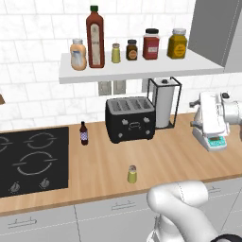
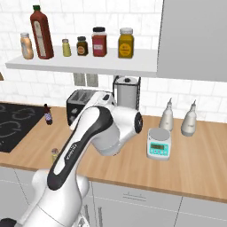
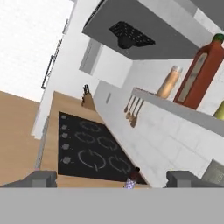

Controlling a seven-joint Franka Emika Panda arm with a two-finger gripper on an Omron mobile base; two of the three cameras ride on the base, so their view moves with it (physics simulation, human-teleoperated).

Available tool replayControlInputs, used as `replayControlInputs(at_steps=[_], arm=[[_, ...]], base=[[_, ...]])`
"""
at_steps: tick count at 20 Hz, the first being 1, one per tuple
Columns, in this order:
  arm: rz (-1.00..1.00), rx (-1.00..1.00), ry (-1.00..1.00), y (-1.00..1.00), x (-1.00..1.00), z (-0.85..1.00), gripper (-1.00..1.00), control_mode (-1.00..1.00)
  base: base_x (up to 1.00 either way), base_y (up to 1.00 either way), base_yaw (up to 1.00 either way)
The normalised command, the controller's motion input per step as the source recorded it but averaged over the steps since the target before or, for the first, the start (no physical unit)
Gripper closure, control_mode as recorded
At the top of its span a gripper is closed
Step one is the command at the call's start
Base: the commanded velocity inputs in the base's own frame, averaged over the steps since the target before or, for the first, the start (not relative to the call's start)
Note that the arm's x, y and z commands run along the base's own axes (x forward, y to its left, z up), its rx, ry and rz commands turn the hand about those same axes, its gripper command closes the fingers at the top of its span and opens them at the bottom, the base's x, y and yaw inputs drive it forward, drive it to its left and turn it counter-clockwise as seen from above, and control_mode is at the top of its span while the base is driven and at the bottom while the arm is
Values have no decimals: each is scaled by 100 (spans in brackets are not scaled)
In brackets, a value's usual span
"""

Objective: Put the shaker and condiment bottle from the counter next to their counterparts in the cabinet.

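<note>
Condiment bottle (image 1: pixel 95 37): small, dark, purple-and-white label; upright on the counter, between the cooktop and the toaster.
Shaker (image 1: pixel 132 174): small yellow-green cylinder with a grey top, upright on the counter (image 1: pixel 104 160), in front of the black toaster (image 1: pixel 130 119).
Twin shaker (image 1: pixel 116 53): on the shelf, just right of the tall bottle.
Base views: show the whole shelf row with its jars, the toaster, and the paper towel stand (image 1: pixel 164 101).
Hand view: shows the cooktop (image 3: pixel 89 151), hanging utensils and a range hood.
Pincer (image 3: pixel 111 179): fingers spread wide, empty, touching nothing; the tall bottle lies up and to its right, the small dark bottle (image 3: pixel 131 178) between the fingertips, farther off.
</note>
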Motion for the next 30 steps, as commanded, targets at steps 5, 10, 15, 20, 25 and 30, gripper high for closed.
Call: replayControlInputs(at_steps=[5,10,15,20,25,30], arm=[[42,-10,6,-6,4,-100,-100,-100],[56,0,-1,12,39,-100,-100,-100],[14,0,-15,59,14,-95,-100,-100],[0,0,-1,26,-4,-84,-100,-100],[-1,0,0,37,0,-45,-100,-100],[0,0,13,42,12,-6,-100,-100]], base=[[0,0,0],[0,0,0],[0,0,0],[0,0,0],[0,0,0],[0,0,0]])
